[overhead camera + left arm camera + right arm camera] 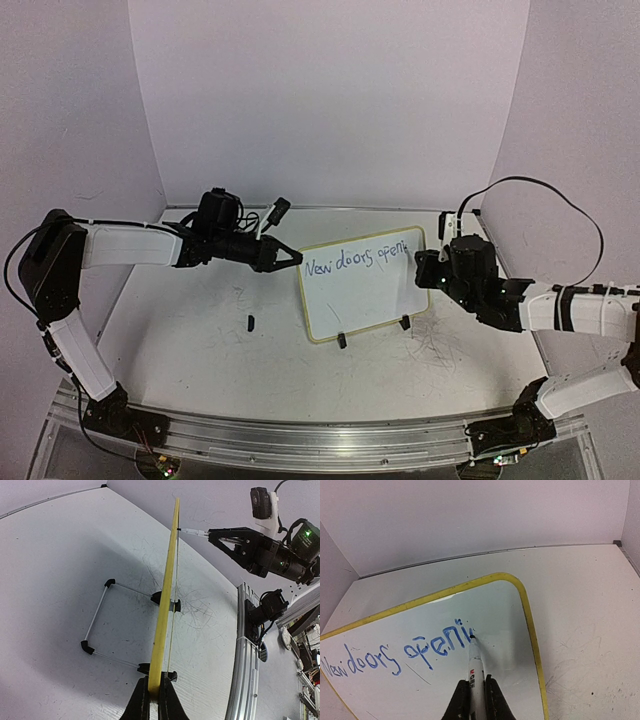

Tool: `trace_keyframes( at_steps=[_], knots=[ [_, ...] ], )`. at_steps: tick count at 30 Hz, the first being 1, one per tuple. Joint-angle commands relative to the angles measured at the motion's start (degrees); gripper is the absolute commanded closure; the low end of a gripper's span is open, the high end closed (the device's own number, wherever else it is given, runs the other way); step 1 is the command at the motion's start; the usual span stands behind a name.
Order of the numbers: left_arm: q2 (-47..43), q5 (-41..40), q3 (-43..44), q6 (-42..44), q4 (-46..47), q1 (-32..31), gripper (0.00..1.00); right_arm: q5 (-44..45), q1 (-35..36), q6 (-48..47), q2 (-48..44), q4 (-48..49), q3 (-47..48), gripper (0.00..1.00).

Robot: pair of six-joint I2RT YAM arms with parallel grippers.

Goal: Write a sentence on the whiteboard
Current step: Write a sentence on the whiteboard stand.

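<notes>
The whiteboard (365, 295) stands tilted on two black feet at mid-table. My left gripper (293, 258) is shut on its left frame edge; the left wrist view shows the yellow-cream frame (167, 580) edge-on between the closed fingers (154, 700). My right gripper (475, 695) is shut on a white marker (476, 667) whose tip touches the board (505, 605) just right of the writing. The sentence (395, 655) in blue reads "New doors openi" plus a short started stroke; it also shows in the top view (365, 258). The right gripper (428, 268) is at the board's right edge.
A small black cap-like piece (250, 322) lies on the table left of the board. A wire stand (97, 617) props the board from behind. Grey scribbles (440, 350) mark the table at the right. Walls close the back and sides; a metal rail (300, 435) runs along the near edge.
</notes>
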Motion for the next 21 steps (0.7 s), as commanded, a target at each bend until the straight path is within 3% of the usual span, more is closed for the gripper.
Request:
trace_keyframes(
  at_steps=[1,21],
  knots=[
    [-1.16,-0.19,-0.29,2.29,-3.96,-0.94,1.00,0.32,-0.35,0.33,-0.60,-0.52,-0.32,1.00],
    [-1.27,-0.21,-0.28,2.38,-4.06,-0.90,1.00,1.63,-0.32,-1.45,0.78,2.54,3.34,1.00]
  ],
)
